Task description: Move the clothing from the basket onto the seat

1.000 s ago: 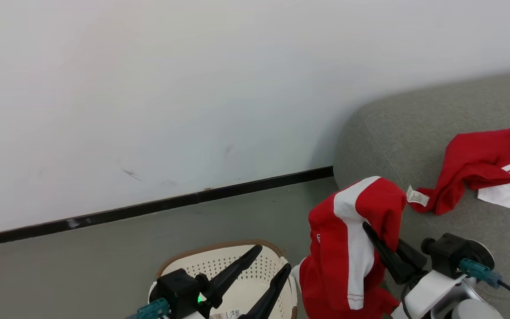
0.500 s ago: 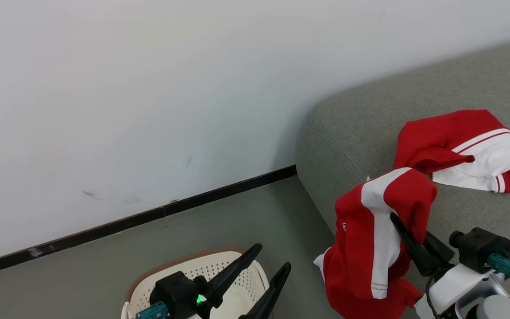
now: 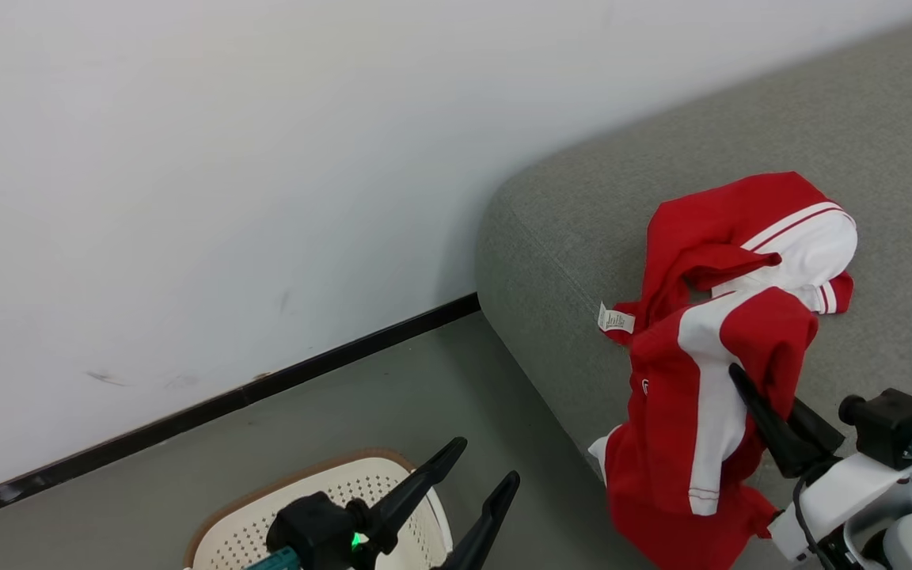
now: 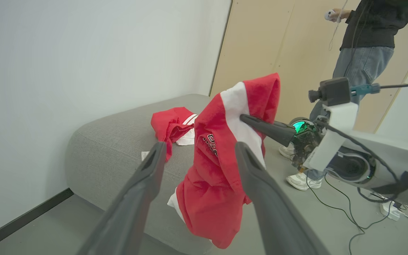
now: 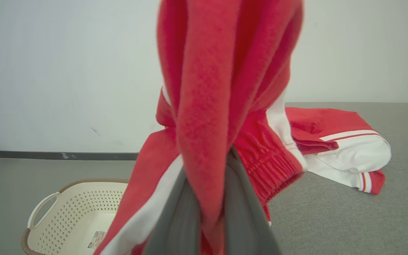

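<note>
No word is reading in full. Held garment (image 4: pixel 221 170), hanging from the right gripper (image 3: pixel 749 381): dark outlined lettering (image 4: pixel 211 144) is lying just below the fingertips in the left wrist view and running into a fold; a small white emblem (image 3: pixel 644 386) is sitting left of them in the head view. Care label (image 3: pixel 616 320), on the second garment (image 3: pixel 709 237) beyond the gripper: its print is blurring. Sticker (image 5: pixel 97 239) on the floor of the basket (image 5: pixel 83 205), below and left of the gripper: barcode and print are showing too small to read

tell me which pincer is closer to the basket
Left. The left pincer is open just over the basket; the right pincer is off to the side at the edge of the sofa, shut on a red garment, clear of the basket.
</note>
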Robot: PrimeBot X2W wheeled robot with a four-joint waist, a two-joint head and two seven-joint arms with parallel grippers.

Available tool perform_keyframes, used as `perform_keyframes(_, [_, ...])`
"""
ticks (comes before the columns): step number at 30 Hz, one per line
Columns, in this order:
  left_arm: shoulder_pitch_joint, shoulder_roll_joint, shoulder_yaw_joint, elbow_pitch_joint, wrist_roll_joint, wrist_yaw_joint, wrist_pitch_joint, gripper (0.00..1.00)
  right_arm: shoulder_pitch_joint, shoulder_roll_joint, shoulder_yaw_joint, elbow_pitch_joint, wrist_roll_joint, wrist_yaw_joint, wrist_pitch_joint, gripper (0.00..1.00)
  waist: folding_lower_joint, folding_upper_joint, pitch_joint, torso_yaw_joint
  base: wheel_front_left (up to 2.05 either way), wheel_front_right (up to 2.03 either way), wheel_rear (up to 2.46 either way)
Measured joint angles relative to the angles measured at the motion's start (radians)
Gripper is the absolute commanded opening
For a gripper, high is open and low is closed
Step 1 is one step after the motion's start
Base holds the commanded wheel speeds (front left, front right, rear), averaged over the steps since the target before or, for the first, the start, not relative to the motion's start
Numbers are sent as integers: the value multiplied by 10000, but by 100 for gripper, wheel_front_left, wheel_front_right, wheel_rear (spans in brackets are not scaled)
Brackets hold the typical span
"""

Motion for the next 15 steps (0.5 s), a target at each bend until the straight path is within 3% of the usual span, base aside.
perform_keyframes(15, [383, -115, -134, -161, 13, 234, -8, 100, -1753, -483, -968, 696, 2153, 0, 928, 0, 0, 0, 404, -366, 0, 0, 0])
